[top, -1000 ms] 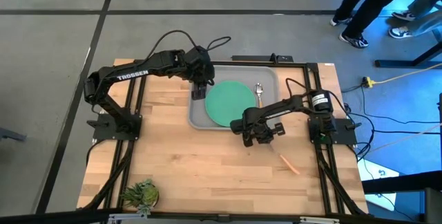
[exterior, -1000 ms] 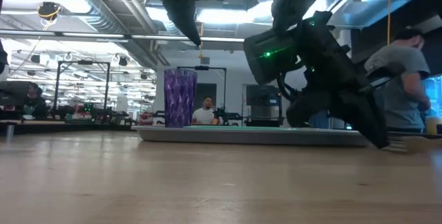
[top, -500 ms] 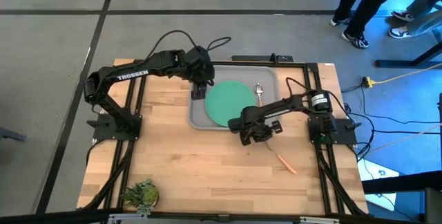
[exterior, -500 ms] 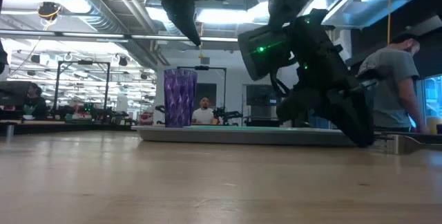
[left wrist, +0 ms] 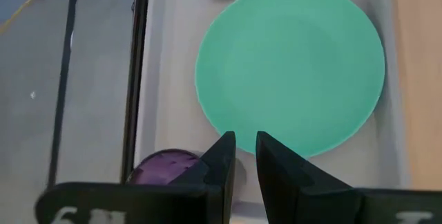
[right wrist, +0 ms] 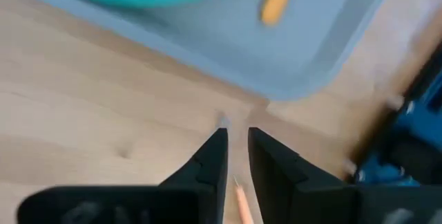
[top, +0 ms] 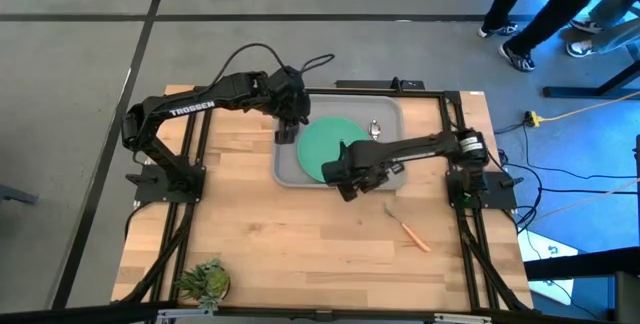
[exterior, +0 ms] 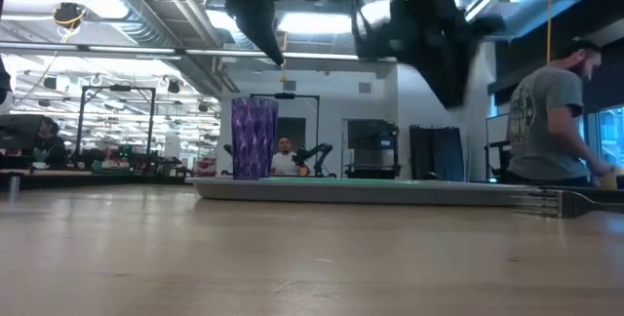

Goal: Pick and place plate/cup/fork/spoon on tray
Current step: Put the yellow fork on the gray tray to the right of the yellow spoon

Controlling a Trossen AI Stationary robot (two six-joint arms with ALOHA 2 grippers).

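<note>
The grey tray (top: 283,169) lies at the table's far middle. On it are the mint-green plate (top: 318,144), the purple cup (exterior: 253,138) standing upright at its far left, and the spoon (top: 375,127) to the right of the plate. My left gripper (top: 288,127) hangs open and empty just above the cup (left wrist: 162,165). The fork (top: 410,232) lies flat on the bare wood, near and to the right of the tray, tines toward the tray. My right gripper (top: 380,189) is part open and empty, raised above the tray's near right corner; the fork's tines (right wrist: 222,120) show below its fingertips.
A small green plant (top: 205,282) stands at the table's near left corner. Black frame rails run along both sides of the table (top: 190,214). A person (exterior: 551,111) stands beyond the table's right side. Bare wood lies between the tray and the near edge.
My right gripper was down on the table at the fork's tines. It has risen well clear of the table, over the tray's near right corner. The fork has slid a little toward the left and stays flat on the wood.
</note>
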